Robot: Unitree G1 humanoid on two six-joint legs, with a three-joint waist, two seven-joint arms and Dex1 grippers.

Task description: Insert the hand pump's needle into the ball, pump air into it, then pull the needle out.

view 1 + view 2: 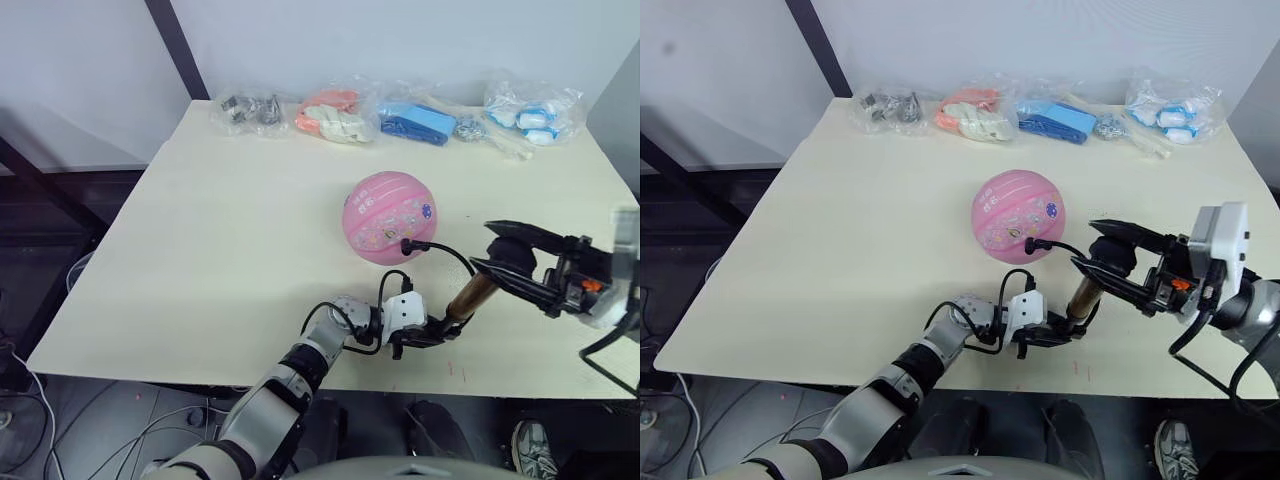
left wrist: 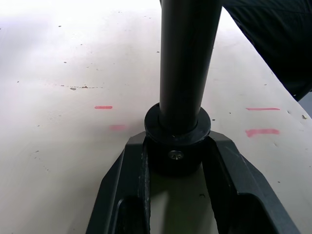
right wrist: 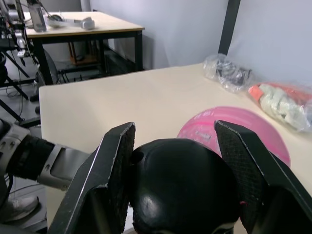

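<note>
Left wrist view — left gripper [image 2: 178,161] clamped around hand pump [image 2: 187,63] base cap, barrel just beyond.

Round pink ball [image 1: 389,217] mid-table; gold hand pump [image 1: 472,296] tilted beside

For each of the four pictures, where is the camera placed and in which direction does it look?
Left eye view: on the head, looking down over the table; both arms show, left tool on the hand pump base.
Right eye view: same head, same scene, with the ball and right tool.
Left wrist view: along the left tool at the pump's base cap.
Right wrist view: along the right tool at the pump's handle; left arm visible.
Shared: right wrist and head views all show the ball.
</note>
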